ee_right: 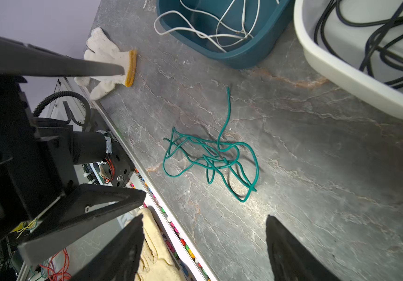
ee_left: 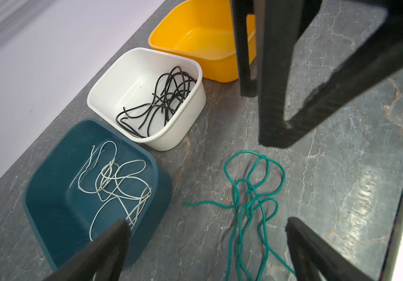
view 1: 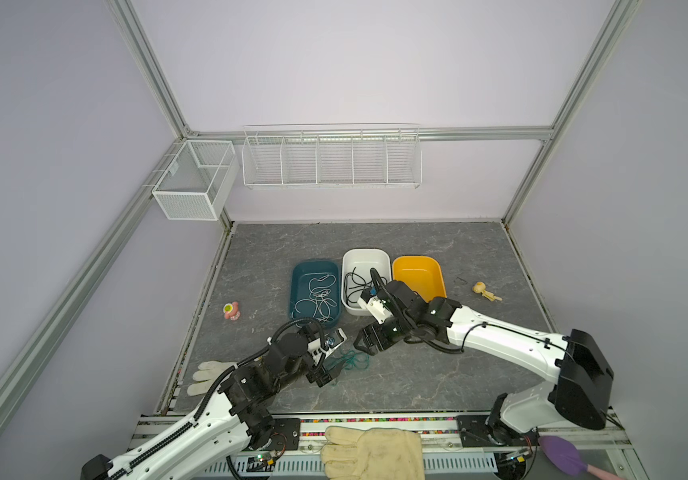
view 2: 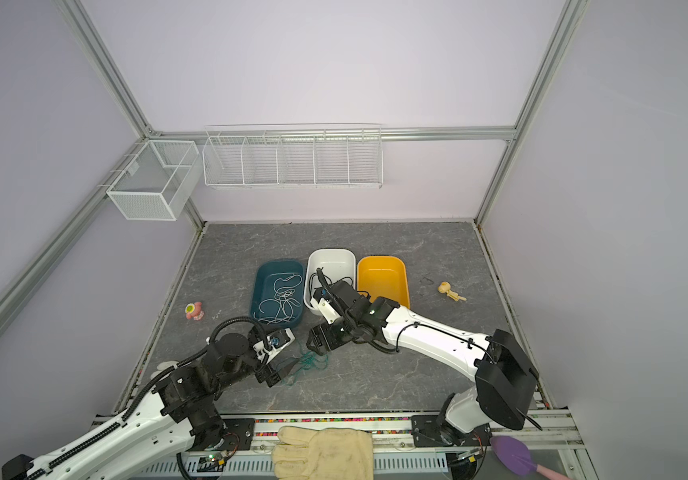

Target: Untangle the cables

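Note:
A teal-green cable (view 1: 350, 360) (view 2: 311, 361) lies in a loose tangle on the grey table, between my two grippers. My left gripper (view 1: 331, 371) (ee_left: 207, 222) is open, and strands of this cable (ee_left: 251, 194) lie on the table below it. My right gripper (view 1: 362, 347) (ee_right: 204, 219) is open and empty, just beside and above the tangle (ee_right: 210, 160). White cables (view 1: 317, 297) (ee_left: 113, 180) lie in the teal tub (view 1: 315, 262). Black cables (view 1: 355, 284) (ee_left: 161, 102) lie in the white tub (view 1: 366, 251).
An empty yellow tub (view 1: 417, 274) stands right of the white one. On the table are a white glove (view 1: 209, 376) at the left edge, a pink toy (view 1: 232, 311) and a tan toy (view 1: 484, 290). A large cream glove (view 1: 371, 453) lies on the front rail. Wire baskets (view 1: 330, 160) hang on the back wall.

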Tool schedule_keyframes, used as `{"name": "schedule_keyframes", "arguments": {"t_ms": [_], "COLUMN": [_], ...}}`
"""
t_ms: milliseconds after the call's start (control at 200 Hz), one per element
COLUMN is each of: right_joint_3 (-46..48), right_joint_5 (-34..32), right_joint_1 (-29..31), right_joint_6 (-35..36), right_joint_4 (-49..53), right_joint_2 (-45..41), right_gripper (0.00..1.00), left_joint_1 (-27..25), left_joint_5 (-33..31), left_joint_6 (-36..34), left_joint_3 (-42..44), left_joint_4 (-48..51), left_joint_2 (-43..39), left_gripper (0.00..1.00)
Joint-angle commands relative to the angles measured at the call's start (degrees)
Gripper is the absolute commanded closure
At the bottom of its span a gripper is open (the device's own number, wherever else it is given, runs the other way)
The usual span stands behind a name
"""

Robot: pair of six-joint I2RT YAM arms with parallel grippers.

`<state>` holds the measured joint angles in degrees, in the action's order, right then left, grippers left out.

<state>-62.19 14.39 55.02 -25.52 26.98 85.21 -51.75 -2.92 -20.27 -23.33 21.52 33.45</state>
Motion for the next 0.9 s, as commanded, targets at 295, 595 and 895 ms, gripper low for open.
{"name": "schedule_keyframes", "arguments": {"t_ms": [295,595,895], "right_joint_3": [2.2,0.2,-1.7], "right_joint_5": [-3.9,-8.4,-9.8], "right_joint_1": [1.7,1.7,1.4], "right_joint_6": [0.1,1.1,0.8], "right_joint_4": [-4.0,-1.9,-2.5], "right_joint_2": [5.7,11.1,15.9], "right_gripper": [0.22,0.23,0.29], "left_joint_1": [0.0,-0.8,-0.9], "left_joint_5": [1.1,1.8,1.5], "left_joint_6": [-0.1,-0.3,-0.4], "left_joint_3": [0.5,0.2,0.2], "left_joint_4": [0.7,1.0,1.0], "left_joint_2": [0.7,3.3,4.0], "left_gripper": [0.01,0.01,0.00]}}
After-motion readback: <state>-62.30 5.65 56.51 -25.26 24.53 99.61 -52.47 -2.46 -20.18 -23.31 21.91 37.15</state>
